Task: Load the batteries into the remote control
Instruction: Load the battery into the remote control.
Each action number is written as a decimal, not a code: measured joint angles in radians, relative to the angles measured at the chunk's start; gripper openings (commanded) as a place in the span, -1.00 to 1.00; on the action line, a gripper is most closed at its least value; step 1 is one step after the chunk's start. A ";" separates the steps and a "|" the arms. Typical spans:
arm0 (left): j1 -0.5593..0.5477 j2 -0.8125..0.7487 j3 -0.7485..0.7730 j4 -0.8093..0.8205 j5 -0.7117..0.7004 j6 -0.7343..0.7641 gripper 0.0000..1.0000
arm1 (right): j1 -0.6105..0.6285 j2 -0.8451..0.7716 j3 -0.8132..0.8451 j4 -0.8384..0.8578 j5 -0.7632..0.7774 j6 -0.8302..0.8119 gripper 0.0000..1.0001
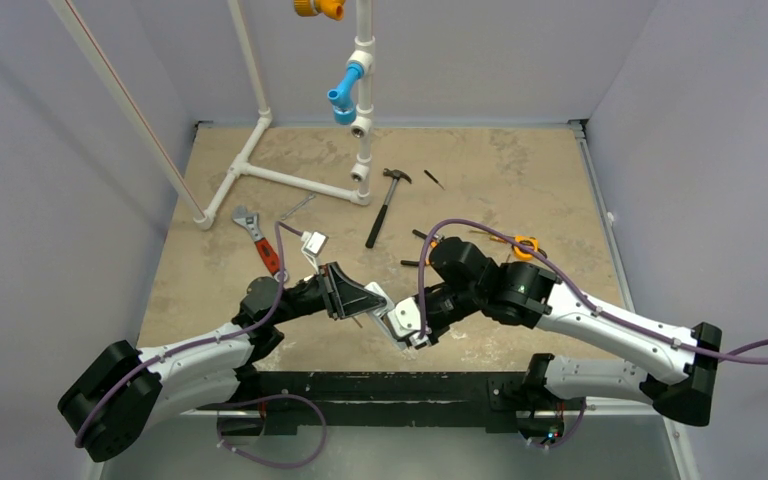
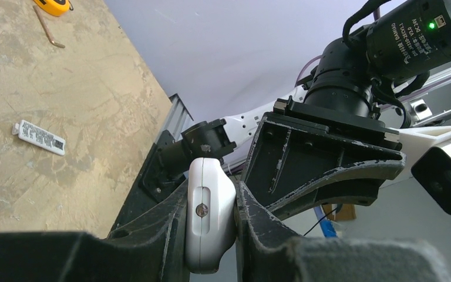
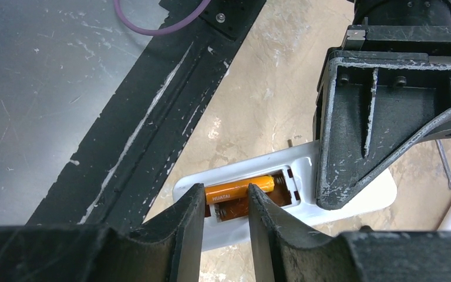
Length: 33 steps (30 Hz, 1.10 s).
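Note:
The white remote control (image 2: 208, 217) is clamped end-on between the fingers of my left gripper (image 2: 211, 197), which is shut on it and holds it off the table. In the right wrist view the remote control (image 3: 358, 197) lies back-up with its recess uncovered. One of the orange batteries (image 3: 238, 189) lies in the far slot; the near slot shows a bare spring. My right gripper (image 3: 226, 205) hovers just over that recess, its jaws a narrow gap apart with nothing between them. From above, the left gripper (image 1: 372, 300) and the right gripper (image 1: 415, 330) meet at the remote control (image 1: 400, 318).
A hammer (image 1: 385, 205), a red-handled wrench (image 1: 258, 240), orange-handled pliers (image 1: 520, 243) and a white pipe frame (image 1: 290, 178) lie farther back. A small white labelled strip (image 2: 38, 136) rests on the table. The black base rail (image 3: 147, 129) runs close below the remote.

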 measured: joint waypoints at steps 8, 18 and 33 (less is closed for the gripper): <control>0.000 0.000 0.000 -0.017 0.001 0.002 -1.00 | 0.000 0.014 0.000 0.001 0.003 0.000 -0.48; 0.001 -0.009 0.000 -0.060 -0.028 0.004 -1.00 | 0.000 0.029 -0.020 0.034 0.019 0.031 -0.61; 0.002 -0.009 0.000 -0.096 -0.078 0.011 -1.00 | 0.000 0.026 -0.076 0.149 0.074 0.145 -1.00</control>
